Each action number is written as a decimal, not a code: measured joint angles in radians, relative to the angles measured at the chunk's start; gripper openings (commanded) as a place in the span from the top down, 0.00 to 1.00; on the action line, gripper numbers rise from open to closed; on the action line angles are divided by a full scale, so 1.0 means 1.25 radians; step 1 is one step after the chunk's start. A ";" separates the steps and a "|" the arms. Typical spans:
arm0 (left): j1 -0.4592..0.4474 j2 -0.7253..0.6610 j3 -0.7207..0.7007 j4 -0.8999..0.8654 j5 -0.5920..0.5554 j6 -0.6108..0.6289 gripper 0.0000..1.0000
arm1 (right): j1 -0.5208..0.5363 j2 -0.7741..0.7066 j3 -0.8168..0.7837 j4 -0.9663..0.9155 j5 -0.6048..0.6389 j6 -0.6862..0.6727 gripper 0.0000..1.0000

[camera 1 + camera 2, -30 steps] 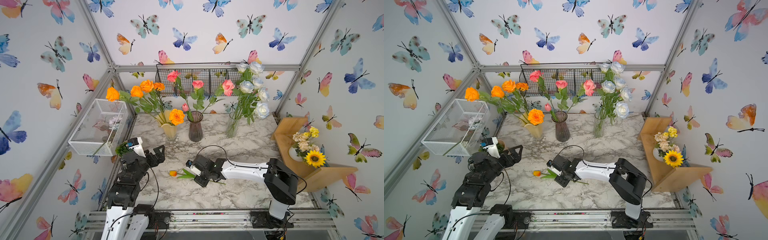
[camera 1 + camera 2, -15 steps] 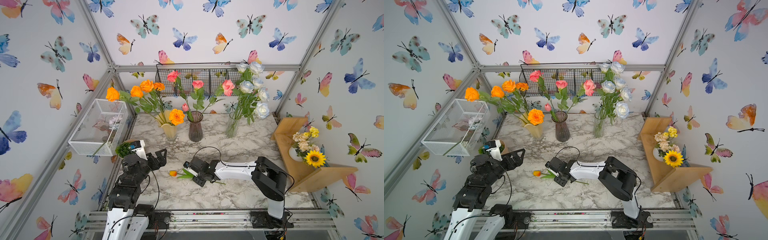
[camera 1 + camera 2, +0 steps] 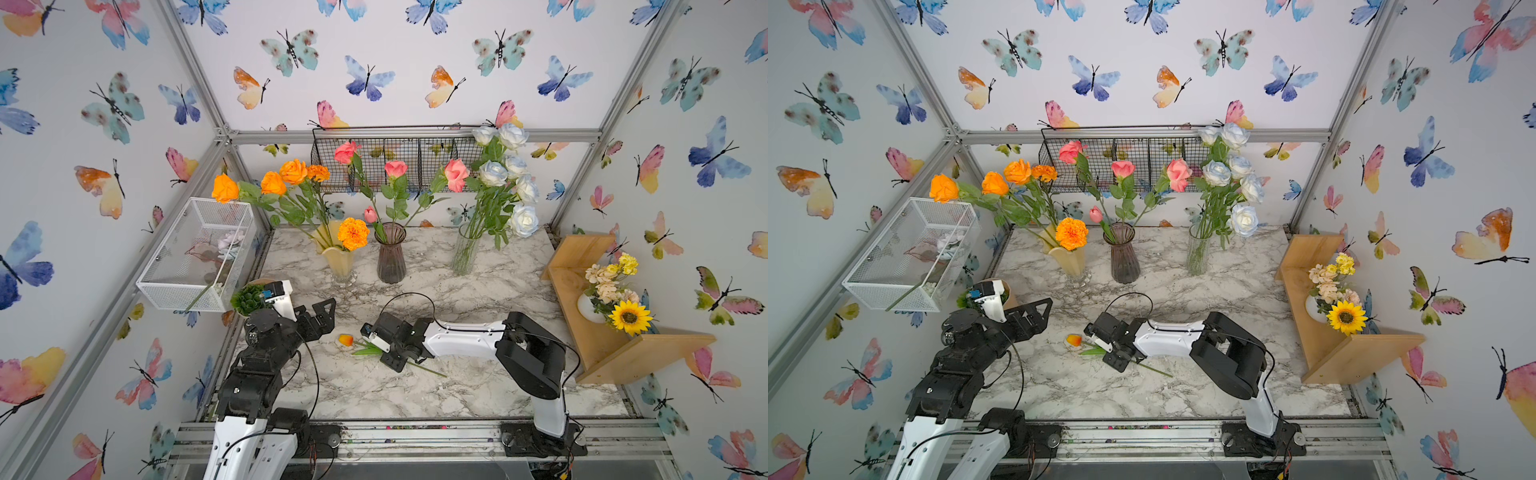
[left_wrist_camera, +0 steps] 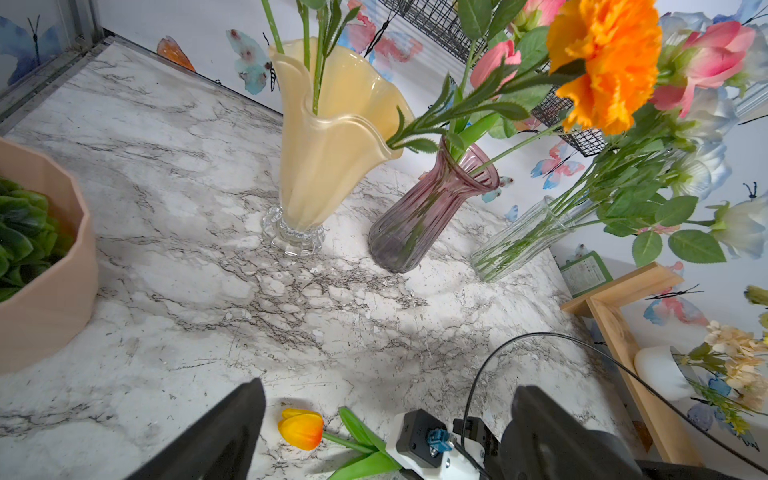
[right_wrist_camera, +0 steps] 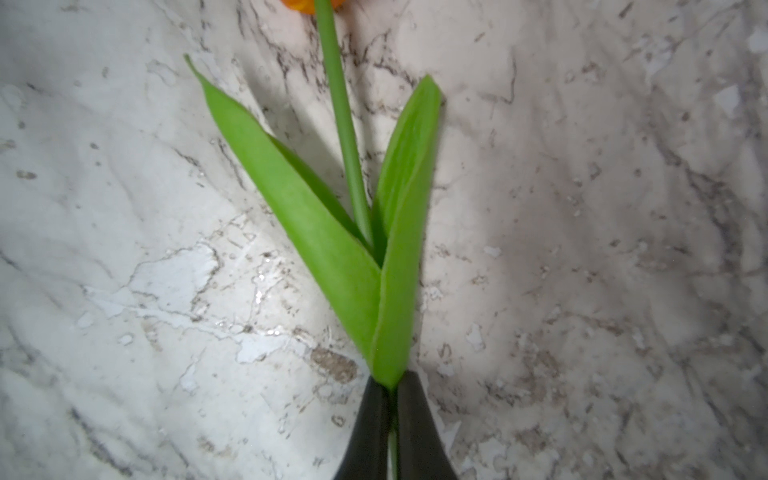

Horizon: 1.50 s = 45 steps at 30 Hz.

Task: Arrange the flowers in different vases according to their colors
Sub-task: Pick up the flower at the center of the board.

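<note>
The right tool is clamped tight on the stem of the orange tulip, just below where its leaves join. The right wrist view shows the dark fingers pressed against either side of the green stem. The tulip lies flat on the marble desk toward the front. Its bloom points at the left arm and its stem end sticks out behind the tool.

The left tool hovers near the bloom without touching it, jaws spread wide and holding nothing.

Three vases stand in a row at the back of the desk:
- The cream vase holds orange roses and marigolds.
- The purple vase holds pink roses and a pink tulip.
- The clear vase holds white-blue roses.
</note>
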 measured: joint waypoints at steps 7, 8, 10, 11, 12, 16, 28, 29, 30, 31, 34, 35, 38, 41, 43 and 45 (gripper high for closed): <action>-0.012 0.003 0.000 0.007 0.065 0.005 0.01 | 0.000 -0.047 0.047 -0.019 -0.062 -0.003 0.98; -0.012 0.005 0.000 0.008 0.081 0.006 0.01 | 0.000 -0.063 0.054 -0.022 -0.070 -0.004 0.98; -0.014 0.009 0.000 0.011 0.107 0.008 0.01 | 0.000 -0.097 0.063 -0.023 -0.081 -0.004 0.98; -0.016 0.010 0.000 0.014 0.122 0.008 0.01 | 0.000 -0.114 0.068 -0.023 -0.085 -0.003 0.98; -0.016 0.011 0.000 0.017 0.136 0.008 0.01 | -0.002 -0.128 0.074 -0.024 -0.090 -0.002 0.98; -0.016 0.008 0.000 0.035 0.203 0.005 0.01 | -0.019 -0.168 0.114 -0.040 -0.127 0.020 0.98; -0.017 0.016 0.053 0.112 0.358 -0.045 0.01 | -0.154 -0.316 0.134 0.011 -0.291 0.133 0.98; -0.017 0.020 0.054 0.122 0.367 -0.052 0.01 | -0.165 -0.324 0.131 0.023 -0.312 0.148 0.98; -0.017 0.022 0.055 0.131 0.374 -0.060 0.01 | -0.174 -0.331 0.128 0.033 -0.329 0.162 0.98; -0.017 0.024 0.055 0.138 0.383 -0.069 0.01 | -0.185 -0.340 0.125 0.045 -0.347 0.177 0.98; -0.017 0.029 0.053 0.170 0.403 -0.101 0.01 | -0.207 -0.368 0.116 0.080 -0.403 0.218 0.98; -0.017 0.029 0.053 0.182 0.408 -0.113 0.01 | -0.210 -0.375 0.116 0.091 -0.420 0.229 0.98; -0.029 0.033 0.052 0.231 0.417 -0.150 0.01 | -0.212 -0.394 0.116 0.130 -0.475 0.263 0.98; -0.055 0.043 0.047 0.284 0.417 -0.187 0.07 | -0.212 -0.398 0.116 0.162 -0.526 0.290 0.98; -0.086 0.056 0.046 0.315 0.413 -0.205 0.15 | -0.212 -0.398 0.116 0.172 -0.557 0.305 0.98; -0.136 0.070 0.047 0.335 0.395 -0.208 0.17 | -0.212 -0.398 0.115 0.179 -0.582 0.318 0.98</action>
